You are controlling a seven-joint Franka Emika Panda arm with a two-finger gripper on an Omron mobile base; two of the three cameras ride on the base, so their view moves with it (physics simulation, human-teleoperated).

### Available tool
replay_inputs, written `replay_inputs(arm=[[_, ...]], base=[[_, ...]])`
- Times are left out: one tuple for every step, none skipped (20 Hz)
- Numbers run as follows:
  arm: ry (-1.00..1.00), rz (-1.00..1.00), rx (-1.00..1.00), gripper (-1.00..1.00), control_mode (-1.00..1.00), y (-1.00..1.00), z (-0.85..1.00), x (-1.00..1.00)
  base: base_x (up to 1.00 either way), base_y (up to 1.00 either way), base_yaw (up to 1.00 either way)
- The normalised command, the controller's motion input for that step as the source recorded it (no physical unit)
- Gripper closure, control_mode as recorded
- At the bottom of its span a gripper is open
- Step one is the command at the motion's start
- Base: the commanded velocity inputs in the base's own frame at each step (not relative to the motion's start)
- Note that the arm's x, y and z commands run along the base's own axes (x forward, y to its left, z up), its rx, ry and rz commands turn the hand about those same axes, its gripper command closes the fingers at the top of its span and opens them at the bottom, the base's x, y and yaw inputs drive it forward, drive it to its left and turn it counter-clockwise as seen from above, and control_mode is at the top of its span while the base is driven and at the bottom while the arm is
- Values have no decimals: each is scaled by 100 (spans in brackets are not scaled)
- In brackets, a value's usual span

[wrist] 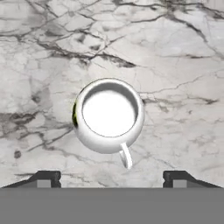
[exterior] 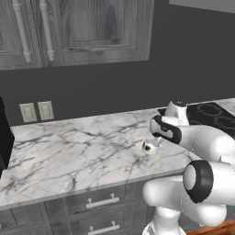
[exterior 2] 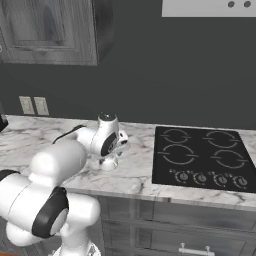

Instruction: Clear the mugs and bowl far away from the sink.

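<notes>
my pincer (wrist: pixel 112 177) hangs straight above a white mug (wrist: pixel 108 116) and is released: in the hand view my two dark finger tips (wrist: pixel 46 178) stand wide apart at the bottom of the frame, one at each side, with bare marble between them and nothing pinched. the mug stands upright on the marble counter (wrist: pixel 183 65), its round mouth facing up at me, its inside plain white. its thin handle (wrist: pixel 126 155) points toward the bottom of the hand view, into the gap between my finger tips but not touching either one. a dark greenish mark shows on the mug's rim side at the left of that view.

from the left base view the mug (exterior: pixel 150 146) sits on the counter (exterior: pixel 69 147) just below my wrist, with the dark greenish mark turned toward the camera; my forearm stays to the right of it and only my finger tips overlap its upper right rim. the black stovetop (exterior: pixel 213 117) lies to the right of it on the same counter, apart from the mug.

from the right base view the mug (exterior 2: pixel 109 162) is mostly hidden under my hand, showing as a pale shape on the counter (exterior 2: pixel 135 175), left of the stovetop (exterior 2: pixel 205 157) and clear of its edge. two wall outlets (exterior 2: pixel 33 105) sit on the dark wall behind the counter, well to the left
</notes>
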Motion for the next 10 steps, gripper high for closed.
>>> replay_inputs(arm=[[0,0,0,-100,-100,14,70,-56],[0,0,0,-100,-100,0,61,-61],[0,0,0,-100,-100,0,49,-69],[0,0,0,-100,-100,0,37,-82],[-5,0,0,-100,-100,0,22,-95],[-11,0,0,-100,-100,0,17,-100],[-10,-1,0,-100,-100,0,15,-100],[-14,-2,0,-100,-100,0,17,-100],[-11,-4,0,-100,-100,0,19,-96],[-9,-6,0,-100,-100,0,20,-90]], base=[[0,0,0],[0,0,0],[0,0,0],[0,0,0],[0,0,0],[0,0,0],[0,0,0],[0,0,0],[0,0,0],[0,0,0]])
